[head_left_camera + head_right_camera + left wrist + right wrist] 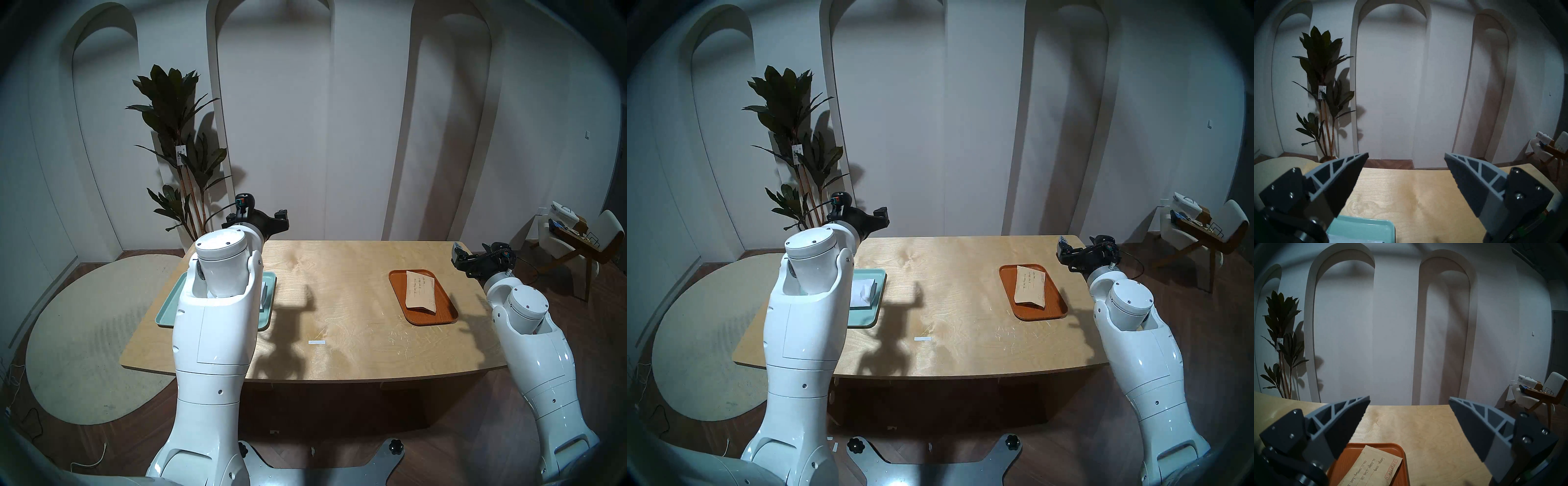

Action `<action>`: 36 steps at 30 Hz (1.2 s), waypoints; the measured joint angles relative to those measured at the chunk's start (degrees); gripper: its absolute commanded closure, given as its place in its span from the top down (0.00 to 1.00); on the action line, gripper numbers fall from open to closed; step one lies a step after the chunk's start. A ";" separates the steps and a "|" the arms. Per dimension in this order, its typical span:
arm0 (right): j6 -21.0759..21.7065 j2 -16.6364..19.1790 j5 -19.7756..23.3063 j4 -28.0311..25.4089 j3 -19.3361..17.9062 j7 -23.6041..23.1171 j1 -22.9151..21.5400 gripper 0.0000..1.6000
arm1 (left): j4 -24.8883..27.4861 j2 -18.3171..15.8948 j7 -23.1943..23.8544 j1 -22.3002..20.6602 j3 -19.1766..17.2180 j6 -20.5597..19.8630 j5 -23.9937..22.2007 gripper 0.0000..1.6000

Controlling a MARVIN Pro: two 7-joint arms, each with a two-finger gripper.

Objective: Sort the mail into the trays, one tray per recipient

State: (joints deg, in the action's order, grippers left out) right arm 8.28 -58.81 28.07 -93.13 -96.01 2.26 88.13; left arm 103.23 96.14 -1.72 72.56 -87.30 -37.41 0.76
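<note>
Pale plywood makes up the table [339, 271], which carries both trays. The mint-green tray [879, 288] lies near the table's left edge, largely hidden behind the left arm; the white envelope [864, 292] lies inside it, a folded part showing. The orange-brown tray [444, 315] sits toward the table's right edge, with the tan envelope [420, 292] flat inside it, handwritten lines facing up and one end running toward the tray's near rim. A small white strip of tape [316, 342] lies on the bare wood close to the front edge, between the two trays.

The left gripper [1406, 162] is raised above the table's far left corner and points level toward the wall, its jaws spread wide with nothing between them. The right gripper [1409, 405] hangs by the table's right edge, beside the orange-brown tray, jaws equally wide apart and empty. A potted plant [176, 142] stands on the floor behind the table's far left corner.
</note>
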 measured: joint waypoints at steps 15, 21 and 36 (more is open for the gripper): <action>-0.02 0.00 0.00 -0.02 -0.01 0.00 0.01 1.00 | -0.43 0.99 -2.31 -0.98 0.46 0.38 0.54 1.00; -0.02 0.00 0.00 -0.03 -0.01 0.00 0.01 1.00 | -0.44 1.00 -2.35 -1.05 0.40 0.50 0.53 1.00; -0.02 0.00 0.00 -0.03 -0.01 0.00 0.01 1.00 | -1.38 -1.71 -4.11 -2.26 -6.45 0.98 1.32 1.00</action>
State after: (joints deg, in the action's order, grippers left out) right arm 8.26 -58.81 28.07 -93.16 -96.02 2.26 88.14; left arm 101.86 94.44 -5.84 70.31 -93.76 -36.44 2.08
